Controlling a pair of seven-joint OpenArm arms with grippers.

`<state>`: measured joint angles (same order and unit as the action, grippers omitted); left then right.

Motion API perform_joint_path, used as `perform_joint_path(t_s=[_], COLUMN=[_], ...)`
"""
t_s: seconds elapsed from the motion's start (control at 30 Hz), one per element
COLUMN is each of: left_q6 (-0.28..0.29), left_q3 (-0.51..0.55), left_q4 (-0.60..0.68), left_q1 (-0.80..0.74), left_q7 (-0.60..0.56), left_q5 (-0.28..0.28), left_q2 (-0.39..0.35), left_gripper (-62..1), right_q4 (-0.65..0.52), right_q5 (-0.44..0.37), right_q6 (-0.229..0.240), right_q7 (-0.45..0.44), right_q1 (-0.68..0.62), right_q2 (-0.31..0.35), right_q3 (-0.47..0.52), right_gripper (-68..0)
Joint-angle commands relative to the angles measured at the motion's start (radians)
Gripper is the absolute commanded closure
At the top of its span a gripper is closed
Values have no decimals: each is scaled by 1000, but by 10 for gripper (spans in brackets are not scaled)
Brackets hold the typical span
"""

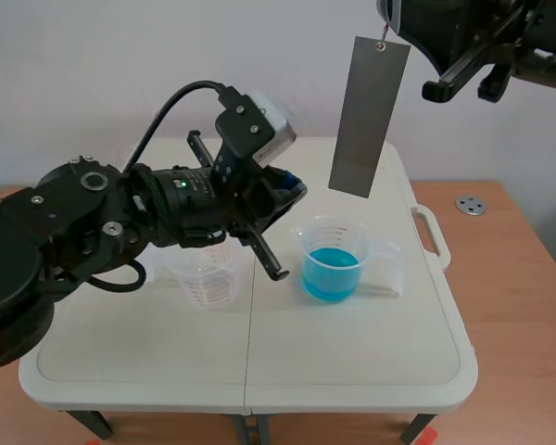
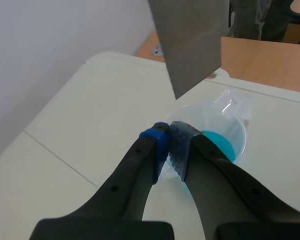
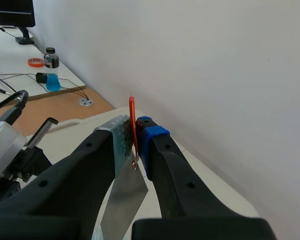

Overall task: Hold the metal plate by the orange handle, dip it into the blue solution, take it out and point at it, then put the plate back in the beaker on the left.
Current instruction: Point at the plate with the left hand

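Your left fingers [image 2: 182, 145] sit pressed together on nothing, tips near the beaker of blue solution [image 1: 332, 262]. Your right fingers [image 3: 151, 140] clamp the orange handle [image 3: 132, 117]. Metal plate [image 1: 369, 116] hangs above that beaker, clear of the liquid. Empty beaker [image 1: 206, 278] stands alongside on the desk [image 1: 352, 352].

Holds the left arm [image 1: 83, 222] low, in from the left side and stretched toward the middle, forearm nearly level. Presses the left gripper [image 2: 168, 142] closed on nothing, blue pad [image 2: 155, 135] against grey dotted pad [image 2: 179, 146], tips aimed ahead. Carries the right arm [image 1: 473, 37] high, across the upper right corner, well apart from the left. Pinches the right gripper [image 3: 136, 145] on a thin orange handle [image 3: 132, 115], pads [image 3: 151, 134] flat on either side of it, fingers close together and nearly parallel.
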<state>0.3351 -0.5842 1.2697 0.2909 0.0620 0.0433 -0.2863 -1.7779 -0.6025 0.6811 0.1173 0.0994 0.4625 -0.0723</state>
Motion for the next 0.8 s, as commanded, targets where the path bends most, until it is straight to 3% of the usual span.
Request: perform_joint_path(t_s=[0.0,0.07,0.4,0.77], left_q6=[-5,-5,-4,-3], left_q3=[47,91,319,599], left_q4=[53,91,304,472], left_q1=[-35,-81,-381,-781], left_q7=[-13,-13,-48,-92], left_q5=[29,50,50,50], left_q2=[-31,-61,-193,-246], left_gripper=[-25,-25,-25,-25], right_q4=[-5,-5,-5,2], right_q5=[-13,-12,-12,-12], right_q6=[-3,-3,-3,-3], right_q7=[-19,-19,-19,-29], right_q1=[14,14,14,14], right_q2=[8,8,8,8], right_q3=[2,2,2,2], right_gripper=[-13,-13,-13,-13])
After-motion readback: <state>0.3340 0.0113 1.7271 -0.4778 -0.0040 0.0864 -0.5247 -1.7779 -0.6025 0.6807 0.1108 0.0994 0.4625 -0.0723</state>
